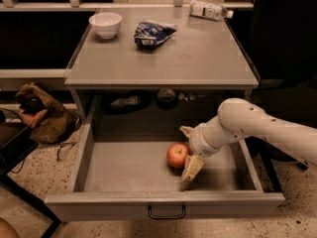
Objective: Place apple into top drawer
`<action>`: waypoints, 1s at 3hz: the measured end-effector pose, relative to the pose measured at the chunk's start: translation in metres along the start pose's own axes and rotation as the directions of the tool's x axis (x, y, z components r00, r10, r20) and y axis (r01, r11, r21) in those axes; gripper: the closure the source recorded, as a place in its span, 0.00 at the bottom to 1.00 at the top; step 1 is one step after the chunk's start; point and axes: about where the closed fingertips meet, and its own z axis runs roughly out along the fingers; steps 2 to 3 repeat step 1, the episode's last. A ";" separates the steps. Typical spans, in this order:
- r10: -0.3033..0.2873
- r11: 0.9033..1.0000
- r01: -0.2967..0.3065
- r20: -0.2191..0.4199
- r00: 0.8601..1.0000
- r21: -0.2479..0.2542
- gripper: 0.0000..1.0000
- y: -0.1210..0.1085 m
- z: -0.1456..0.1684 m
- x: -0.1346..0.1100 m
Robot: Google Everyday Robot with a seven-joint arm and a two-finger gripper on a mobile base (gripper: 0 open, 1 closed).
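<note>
Careful, your gripper hangs open around the apple near the top drawer front-right; a crooked lift could knock it rolling.

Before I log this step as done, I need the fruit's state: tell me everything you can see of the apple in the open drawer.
The small round red-orange apple looks smooth and whole, with a paler sheen on top. It rests on the floor of the open wide grey metal top drawer, right of centre and clear of the walls. The white arm's gripper is at its right side, its cream fingers spread open, one behind the apple and one in front. Whether they touch the skin cannot be told. No stem shows.
</note>
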 end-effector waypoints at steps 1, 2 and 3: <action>0.000 1.000 0.000 0.000 1.000 0.000 0.00 0.000 0.000 0.000; 0.000 1.000 0.000 0.000 1.000 0.000 0.00 0.000 0.000 0.000; 0.000 1.000 0.000 0.000 1.000 0.000 0.00 0.000 0.000 0.000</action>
